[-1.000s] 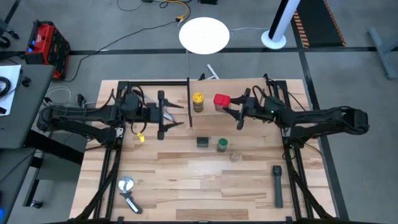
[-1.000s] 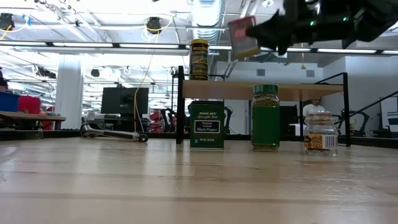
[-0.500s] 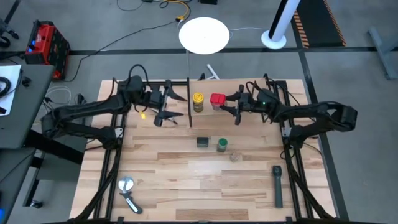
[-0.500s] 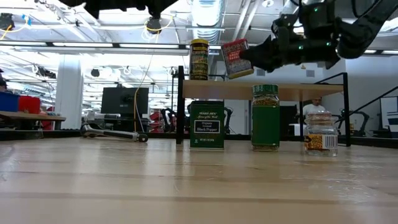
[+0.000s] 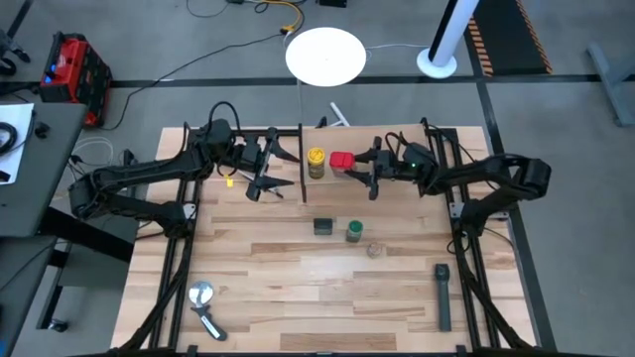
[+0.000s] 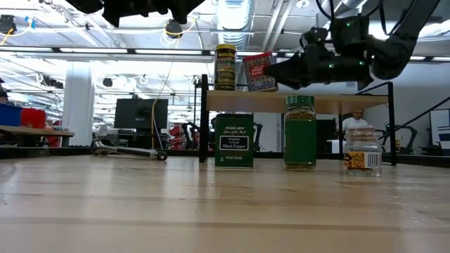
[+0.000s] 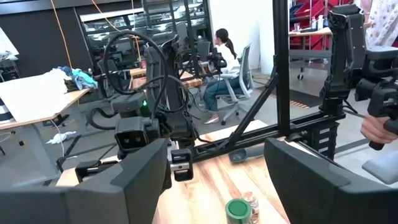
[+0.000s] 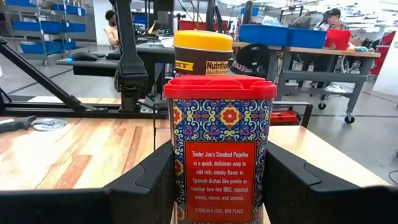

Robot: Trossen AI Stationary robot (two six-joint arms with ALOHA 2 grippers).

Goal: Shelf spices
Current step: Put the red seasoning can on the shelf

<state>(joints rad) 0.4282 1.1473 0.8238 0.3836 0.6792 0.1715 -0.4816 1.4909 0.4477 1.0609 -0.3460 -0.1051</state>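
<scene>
Since the earlier frames the right gripper (image 5: 365,169) has carried the red square tin (image 5: 340,162) lower and closer to the yellow round jar (image 5: 316,162) — the tin was tilted in the air above the shelf (image 6: 330,100) and now it stands almost upright on the light-wood panel, just beside the jar. In the right wrist view the two dark fingers (image 8: 155,180) are clamped on both sides of the tin (image 8: 219,146), with the jar (image 8: 202,56) directly behind it. The left gripper (image 5: 270,168) has shifted only slightly beside the left end of the shelf, and its fingers (image 7: 124,186) are wide apart and hold nothing. In the low view the dark green square tin (image 6: 233,141), the green-lidded jar (image 6: 300,132) and the small clear-tan jar (image 6: 363,150) stand in a row on the tabletop (image 6: 211,211) in front of the shelf — none of them touches another
</scene>
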